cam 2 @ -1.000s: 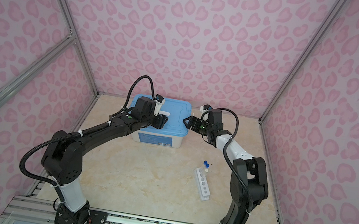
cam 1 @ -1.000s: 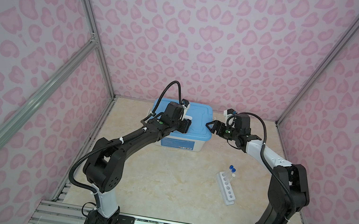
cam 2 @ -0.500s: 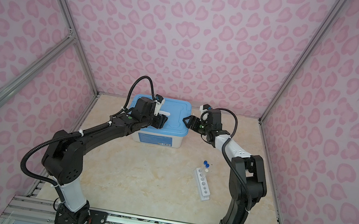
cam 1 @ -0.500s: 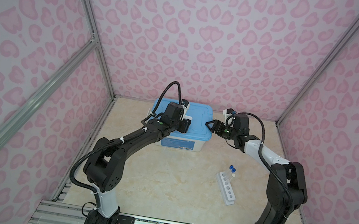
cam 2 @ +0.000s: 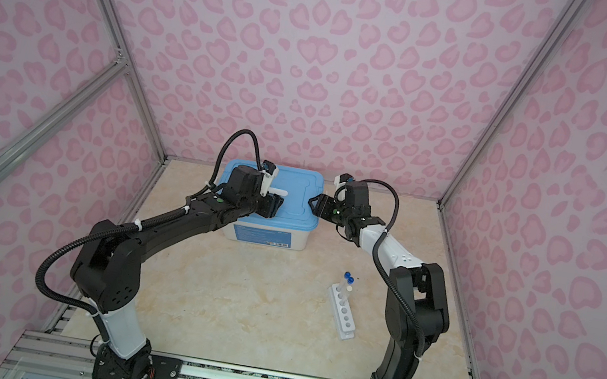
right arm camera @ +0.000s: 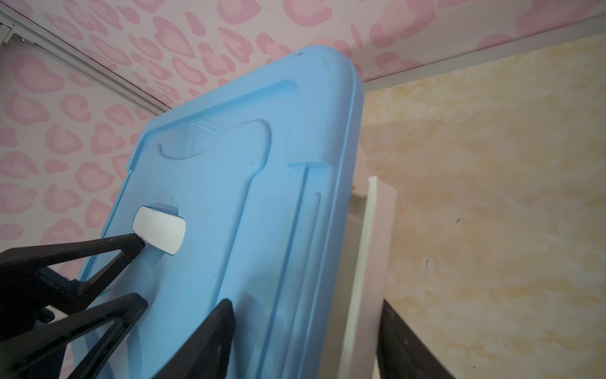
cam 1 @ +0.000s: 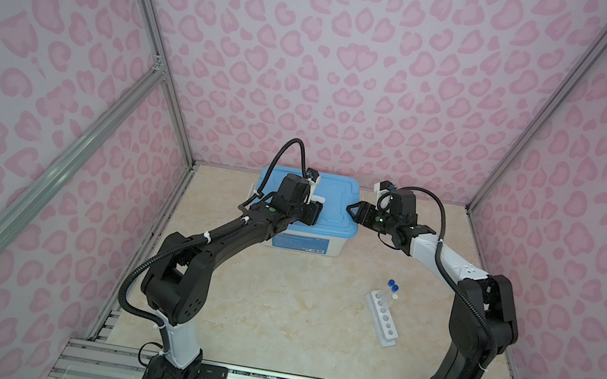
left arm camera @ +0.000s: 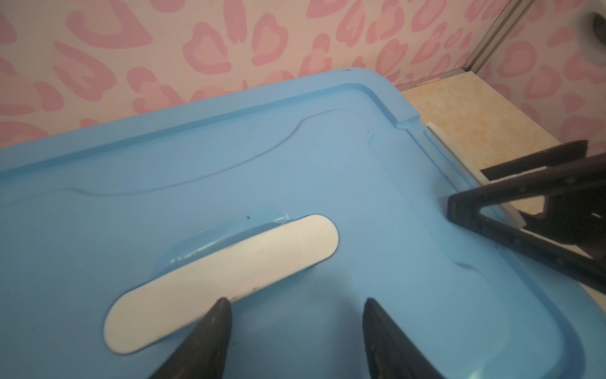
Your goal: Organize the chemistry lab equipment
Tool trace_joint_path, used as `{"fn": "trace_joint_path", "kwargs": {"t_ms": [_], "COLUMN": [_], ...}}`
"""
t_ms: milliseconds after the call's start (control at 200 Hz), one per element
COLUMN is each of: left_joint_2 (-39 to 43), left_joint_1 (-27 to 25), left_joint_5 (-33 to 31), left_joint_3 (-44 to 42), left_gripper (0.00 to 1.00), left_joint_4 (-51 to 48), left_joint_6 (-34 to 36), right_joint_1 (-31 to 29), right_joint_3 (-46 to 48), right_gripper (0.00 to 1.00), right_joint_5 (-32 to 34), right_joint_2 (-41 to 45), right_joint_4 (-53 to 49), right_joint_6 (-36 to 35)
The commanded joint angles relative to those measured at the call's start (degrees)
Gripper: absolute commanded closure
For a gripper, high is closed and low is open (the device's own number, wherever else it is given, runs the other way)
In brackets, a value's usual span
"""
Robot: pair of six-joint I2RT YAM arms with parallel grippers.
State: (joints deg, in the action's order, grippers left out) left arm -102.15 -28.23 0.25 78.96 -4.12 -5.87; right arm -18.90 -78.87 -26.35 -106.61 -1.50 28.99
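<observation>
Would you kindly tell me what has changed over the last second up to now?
The right gripper has narrowed its jaws astride the white latch at the edge of the blue lid; whether it grips yet is unclear. The left gripper stays open over the lid by the white handle; rack and tubes unchanged.
</observation>
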Motion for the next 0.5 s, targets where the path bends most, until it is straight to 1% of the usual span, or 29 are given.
{"fn": "trace_joint_path", "kwargs": {"t_ms": [0,125,495], "left_joint_2": [0.1,0.1,-0.1], "left_joint_1": [0.1,0.1,0.1], "left_joint_5": [0.5,0.9,2.1], "left_joint_3": [-0.5,-0.8,-1.5], "left_gripper": [0.34,0.34,0.35], "left_joint_4": [-0.8,-0.3,1.1], "left_joint_6": [-0.4,-0.5,-0.6], "right_joint_1": [-0.5,-1.1,-3.4], "right_joint_3": [-0.6,-1.7,-5.8], "right_gripper": [0.37,0.39,0.44], "right_joint_5": [2.8,4.4,12.5], "right_joint_2": [-0.4,-0.3,-0.8], "right_joint_4": [-5.5,-7.4,-16.0], "right_joint_6": [-1.9,-2.7,-6.5]}}
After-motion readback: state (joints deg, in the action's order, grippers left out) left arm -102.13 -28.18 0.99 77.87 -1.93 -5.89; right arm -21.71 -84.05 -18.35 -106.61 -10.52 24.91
